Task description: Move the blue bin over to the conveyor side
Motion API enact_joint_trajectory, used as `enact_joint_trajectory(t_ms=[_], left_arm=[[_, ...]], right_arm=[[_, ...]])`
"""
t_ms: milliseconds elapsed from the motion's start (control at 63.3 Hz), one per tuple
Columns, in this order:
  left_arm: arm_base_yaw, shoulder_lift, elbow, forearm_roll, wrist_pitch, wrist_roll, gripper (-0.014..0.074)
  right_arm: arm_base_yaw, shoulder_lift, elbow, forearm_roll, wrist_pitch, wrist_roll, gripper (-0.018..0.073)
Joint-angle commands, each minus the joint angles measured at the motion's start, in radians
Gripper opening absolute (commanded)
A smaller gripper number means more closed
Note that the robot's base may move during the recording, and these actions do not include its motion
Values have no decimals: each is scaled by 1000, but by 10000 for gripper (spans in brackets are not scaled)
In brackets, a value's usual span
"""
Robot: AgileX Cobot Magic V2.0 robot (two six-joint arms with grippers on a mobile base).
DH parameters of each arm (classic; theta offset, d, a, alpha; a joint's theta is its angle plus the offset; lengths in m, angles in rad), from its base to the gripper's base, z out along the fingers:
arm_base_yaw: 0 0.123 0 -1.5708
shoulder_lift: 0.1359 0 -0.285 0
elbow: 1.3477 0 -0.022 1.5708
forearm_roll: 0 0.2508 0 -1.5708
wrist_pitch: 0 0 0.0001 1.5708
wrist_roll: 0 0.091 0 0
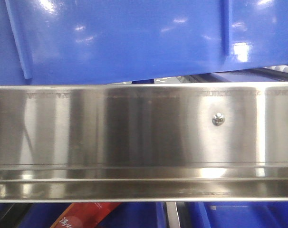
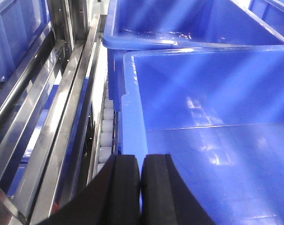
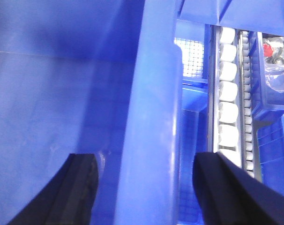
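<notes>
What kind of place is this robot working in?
Probably a warehouse or factory handling line: large glossy blue plastic bins, a shiny stainless-steel rack, and rows of small white rollers that bins could slide along.

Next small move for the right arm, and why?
Probably close the right gripper on the bin rim. Its fingers stand open, one inside the wall and one outside, with gaps on both sides, so nothing is clamped yet. The left gripper looks shut by the rim on its side; whether it pinches the rim is unclear.
</notes>
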Motion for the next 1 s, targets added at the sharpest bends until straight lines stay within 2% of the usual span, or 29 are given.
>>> enact_joint_trajectory(t_ms=[0, 269, 379, 474, 664, 743, 980], left_arm=[[4, -2, -8, -11, -14, -7, 4], [4, -2, -8, -11, -14, -7, 4], [4, -2, -8, -11, -14, -7, 4], [4, -2, -8, -11, -14, -7, 4], [4, -2, -8, -11, -14, -7, 4], [4, -2, -8, -11, -14, -7, 4], [4, 19, -8, -11, -20, -7, 4]], right_arm=[[-1, -12, 1, -19, -12, 0, 328], [-1, -12, 1, -21, -12, 0, 328], [-1, -12, 1, -21, -12, 0, 284], [-1, -12, 1, -21, -12, 0, 192], [-1, -12, 1, -27, -12, 0, -101], [-1, -12, 1, -27, -12, 0, -76], [-1, -12, 1, -29, -12, 0, -78]])
